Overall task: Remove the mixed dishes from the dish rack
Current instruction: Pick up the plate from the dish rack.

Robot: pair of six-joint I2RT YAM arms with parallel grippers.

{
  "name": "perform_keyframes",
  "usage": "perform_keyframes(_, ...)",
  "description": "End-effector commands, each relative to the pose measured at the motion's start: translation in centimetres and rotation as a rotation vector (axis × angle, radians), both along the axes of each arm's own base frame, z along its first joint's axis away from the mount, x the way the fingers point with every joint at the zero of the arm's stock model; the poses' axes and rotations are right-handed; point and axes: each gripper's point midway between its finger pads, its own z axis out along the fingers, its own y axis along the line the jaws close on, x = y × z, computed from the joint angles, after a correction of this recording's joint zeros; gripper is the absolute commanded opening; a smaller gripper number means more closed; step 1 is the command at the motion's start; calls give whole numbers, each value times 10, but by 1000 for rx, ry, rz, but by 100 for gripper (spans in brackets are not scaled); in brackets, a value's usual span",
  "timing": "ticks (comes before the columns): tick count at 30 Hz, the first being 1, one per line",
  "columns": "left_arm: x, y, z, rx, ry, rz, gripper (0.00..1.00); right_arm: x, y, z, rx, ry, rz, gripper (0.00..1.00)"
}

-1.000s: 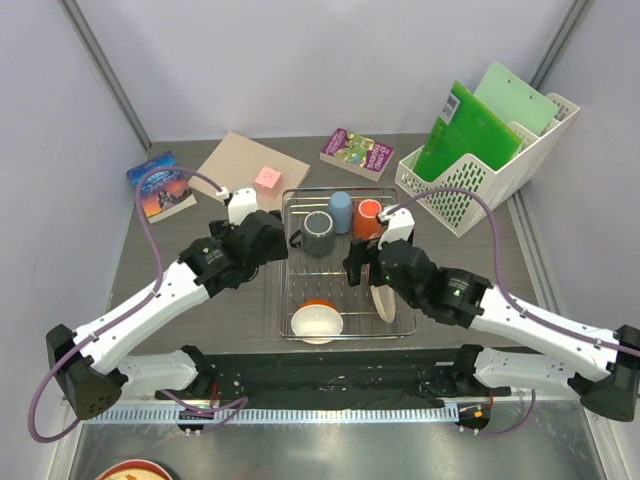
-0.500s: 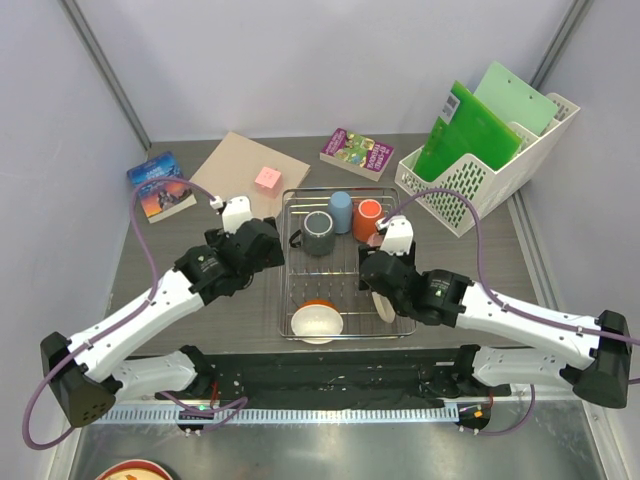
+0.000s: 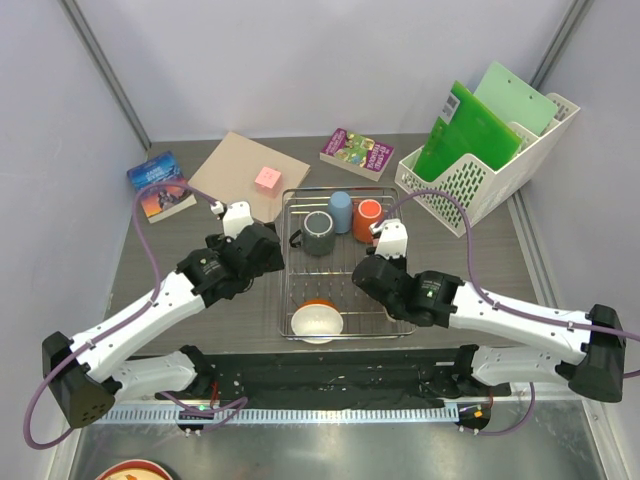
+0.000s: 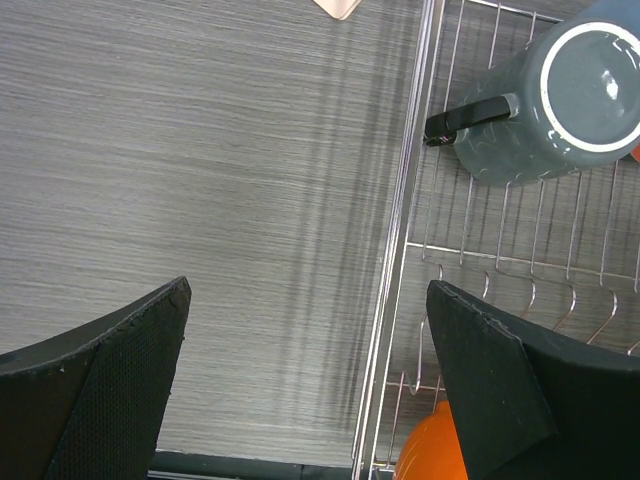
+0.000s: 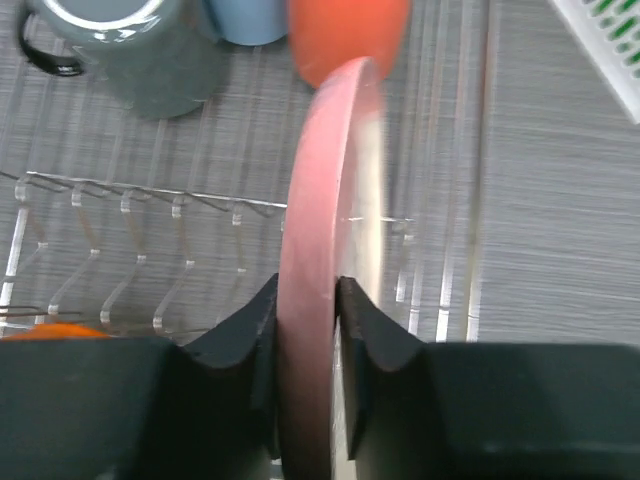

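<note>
Right wrist: R tool clamped on pink plate; orange mug just behind; L tool apart.

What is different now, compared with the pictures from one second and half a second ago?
The right gripper came down over the near right part of the dish rack and closed its jaws on the rim of the upright pink plate. The left gripper shifted only slightly and stays open over the rack's left edge. The grey mug, blue cup, orange mug and bowl did not move.
</note>
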Motion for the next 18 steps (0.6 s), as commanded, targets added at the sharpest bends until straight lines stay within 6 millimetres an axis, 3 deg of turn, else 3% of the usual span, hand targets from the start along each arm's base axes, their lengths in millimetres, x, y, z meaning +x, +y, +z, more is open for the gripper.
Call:
perform_keyframes(1, 4, -3, 8, -46, -35, 16, 100, 3, 1, 17, 28, -34, -9, 15)
perform_keyframes(4, 4, -4, 7, -46, -32, 15, 100, 4, 2, 22, 33, -39, -1, 1)
perform_keyframes(18, 6, -6, 7, -42, -31, 12, 99, 2, 8, 72, 57, -61, 47, 1)
